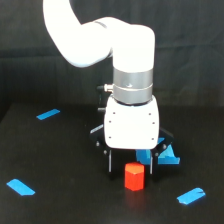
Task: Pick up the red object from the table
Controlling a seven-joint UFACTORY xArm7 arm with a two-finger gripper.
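We saw the red object (134, 176) standing on the table (65, 200), just under the gripper (130, 162). The gripper's fingers were spread wide and held nothing, probably ready to close around it.

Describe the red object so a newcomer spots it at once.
Find the white arm's gripper over the black table. Directly below it stands the red object, a small faceted block. It is the only red thing; the tape strips lie flat and blue.
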